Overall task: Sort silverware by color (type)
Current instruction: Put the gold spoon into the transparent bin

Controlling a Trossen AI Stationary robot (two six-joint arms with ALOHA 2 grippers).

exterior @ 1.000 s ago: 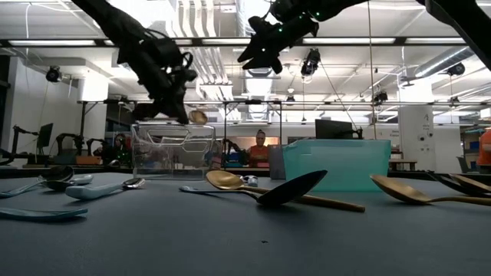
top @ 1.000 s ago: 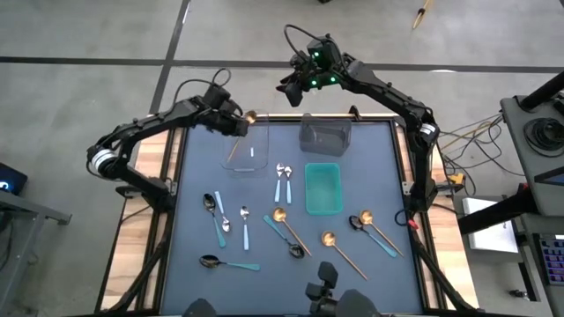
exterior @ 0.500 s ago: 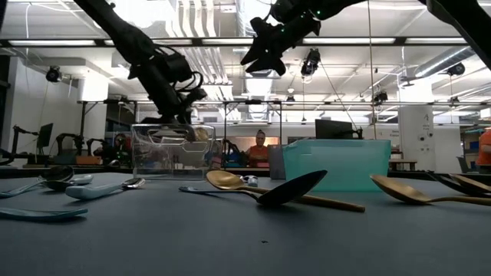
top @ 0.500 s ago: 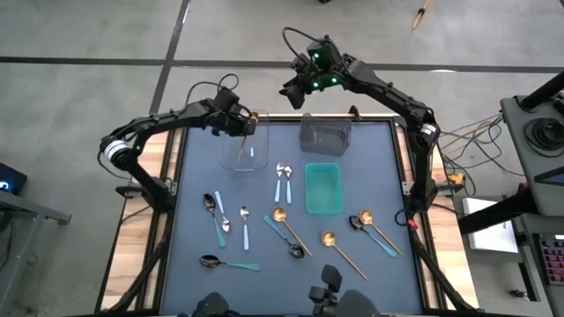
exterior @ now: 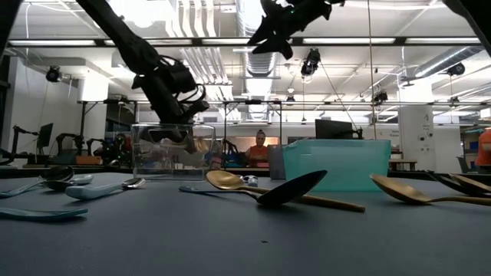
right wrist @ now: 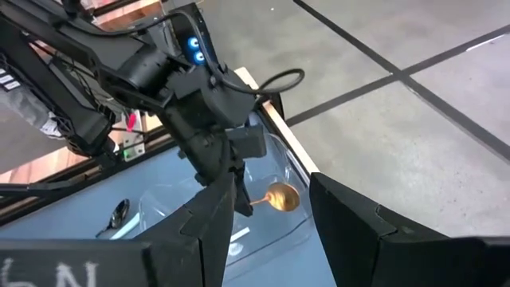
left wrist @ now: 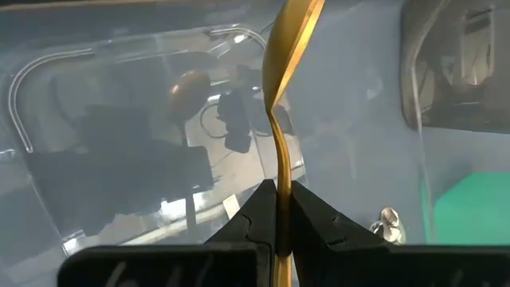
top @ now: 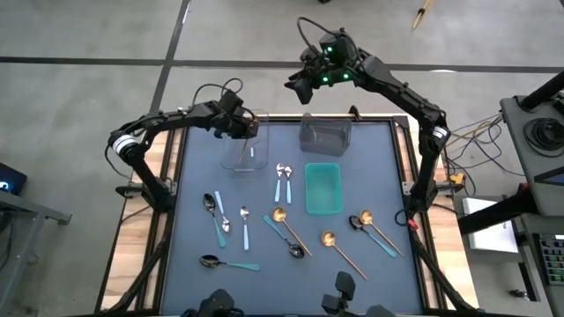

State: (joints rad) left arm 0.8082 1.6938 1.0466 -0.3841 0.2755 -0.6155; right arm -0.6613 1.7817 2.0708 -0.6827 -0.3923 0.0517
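Note:
My left gripper [top: 240,129] is shut on a gold spoon [left wrist: 280,119] at the rim of the clear bin [top: 246,155], at the mat's far left. The spoon's bowl [right wrist: 281,197] sticks out beside the fingers. Its handle reaches forward over the bin floor. My right gripper [top: 305,84] is open and hangs high beyond the table's far edge, holding nothing. More spoons lie flat on the mat: gold ones [top: 338,248], light-blue-handled ones [top: 282,180] and dark-bowled teal-handled ones [top: 226,262]. My left gripper pinches the gold spoon's handle [left wrist: 280,209] between its two fingers, close to the bowl end. The fingers lie along the handle, which runs on past the fingertips. The spoon is lifted clear, slanting down into the clear bin.
A grey bin [top: 324,134] stands at the far edge, right of the clear one, with a teal bin [top: 323,188] nearer the middle. Loose spoons are scattered over the near half of the dark mat [top: 370,167]. A person [exterior: 259,146] shows in the room behind.
My left gripper has moved toward the right and down, from above the clear bin to its rim, carrying the gold spoon with it. My right gripper has risen and shifted a little to the right.

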